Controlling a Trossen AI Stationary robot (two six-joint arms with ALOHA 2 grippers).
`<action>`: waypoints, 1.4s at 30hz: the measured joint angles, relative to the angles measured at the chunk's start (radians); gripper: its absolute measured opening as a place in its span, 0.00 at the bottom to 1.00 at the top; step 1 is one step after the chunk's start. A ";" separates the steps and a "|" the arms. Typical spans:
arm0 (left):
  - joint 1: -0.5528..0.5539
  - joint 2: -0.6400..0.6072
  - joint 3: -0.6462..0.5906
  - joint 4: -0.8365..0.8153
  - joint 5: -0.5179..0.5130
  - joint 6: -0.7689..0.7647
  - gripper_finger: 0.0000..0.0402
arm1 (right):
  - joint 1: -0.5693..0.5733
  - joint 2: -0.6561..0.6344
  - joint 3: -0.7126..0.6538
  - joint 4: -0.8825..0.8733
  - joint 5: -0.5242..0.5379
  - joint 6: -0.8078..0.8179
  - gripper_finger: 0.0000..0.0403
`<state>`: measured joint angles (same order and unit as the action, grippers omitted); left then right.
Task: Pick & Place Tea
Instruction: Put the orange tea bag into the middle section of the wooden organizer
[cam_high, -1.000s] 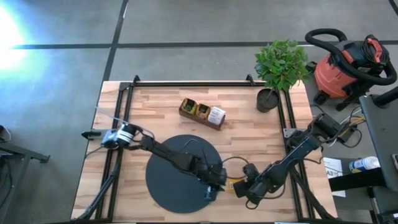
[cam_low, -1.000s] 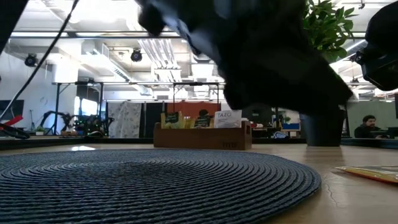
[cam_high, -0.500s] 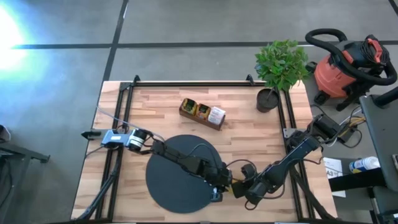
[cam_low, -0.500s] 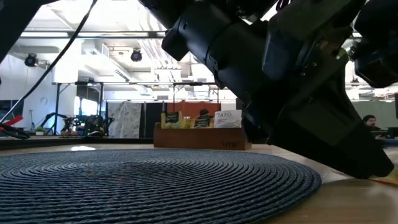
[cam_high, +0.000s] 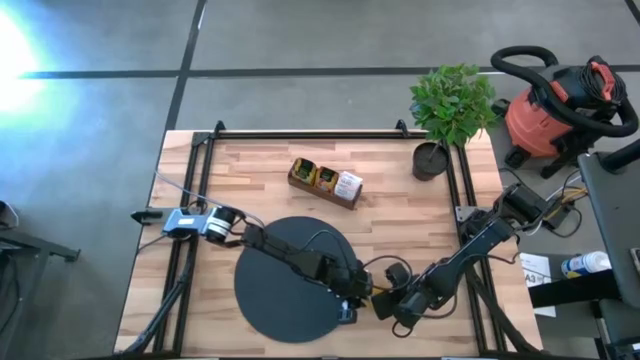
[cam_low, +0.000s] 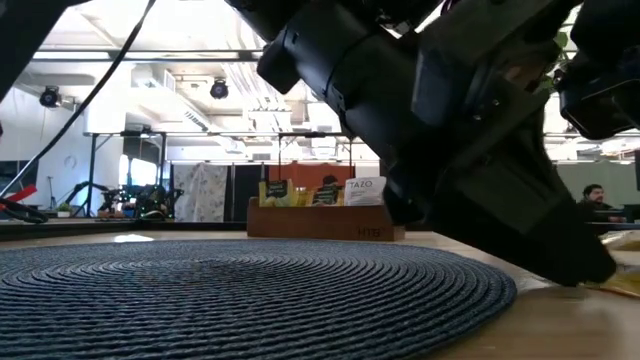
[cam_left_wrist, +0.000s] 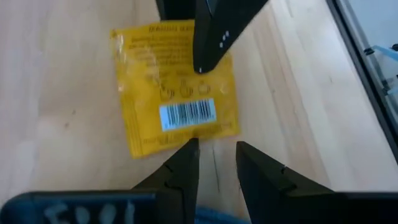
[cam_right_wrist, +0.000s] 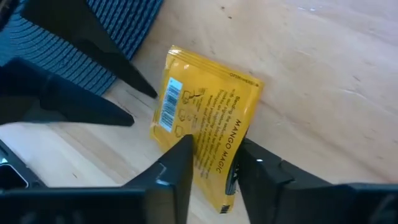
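High view: left gripper and right gripper are meeting just off the black mat.
Left wrist view: yellow tea sachet is lying on the wood, left fingers standing apart, empty.
Right wrist view: right fingers are straddling the sachet's edge; grip uncertain.

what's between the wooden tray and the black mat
Nothing: bare wood of the table between the wooden tray and the black mat, clear in the high view.
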<state>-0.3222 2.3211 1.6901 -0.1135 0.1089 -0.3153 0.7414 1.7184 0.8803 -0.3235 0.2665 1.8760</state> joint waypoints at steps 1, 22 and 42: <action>0.001 -0.007 -0.001 -0.004 -0.003 0.000 0.27 | 0.000 -0.001 0.000 -0.002 -0.001 -0.004 0.26; 0.050 -0.491 -0.027 -0.416 -0.047 -0.031 0.27 | 0.018 0.000 0.409 -0.619 0.215 -1.104 0.03; 0.284 -0.854 -0.923 0.917 0.288 -1.040 0.27 | -0.006 -0.001 0.652 -0.903 0.903 -2.129 0.03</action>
<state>-0.0385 1.4676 0.7676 0.8039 0.3969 -1.3548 0.7355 1.7176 1.5326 -1.2264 1.1694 -0.2530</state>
